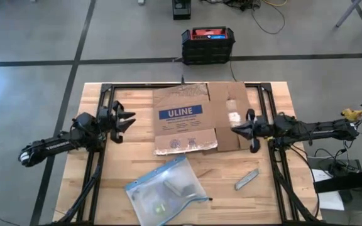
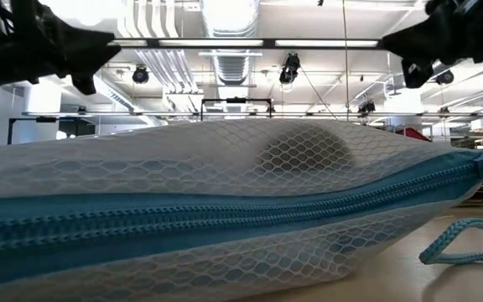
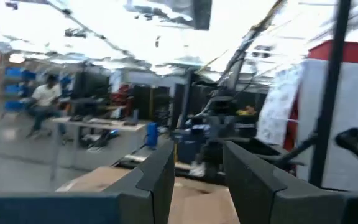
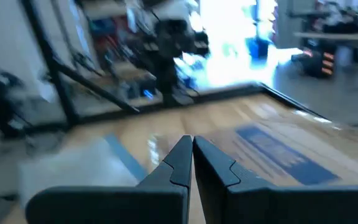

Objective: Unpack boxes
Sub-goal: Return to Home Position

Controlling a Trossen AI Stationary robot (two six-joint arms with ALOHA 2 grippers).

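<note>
Here, the flattened ULINE cardboard box (image 1: 187, 119) lies at the middle rear of the wooden surface (image 1: 124, 163), between the two tools. The left tool (image 1: 129, 122), fingers spread, hovers just beside the box's left edge. The right tool (image 1: 234, 130), fingers pressed together, hangs over its right flap. A mesh zip pouch (image 1: 165, 190) lies nearer the front.

Wooden table (image 1: 124, 160), bearing a blue-edged mesh zip pouch (image 1: 163, 190), well apart from the fingers of the left gripper (image 1: 131, 122). A grey utility knife (image 1: 247, 179) lies well apart from the fingers of the right gripper (image 1: 234, 129). A black crate with red top (image 1: 207, 43) stands on the floor, well beyond both.
</note>
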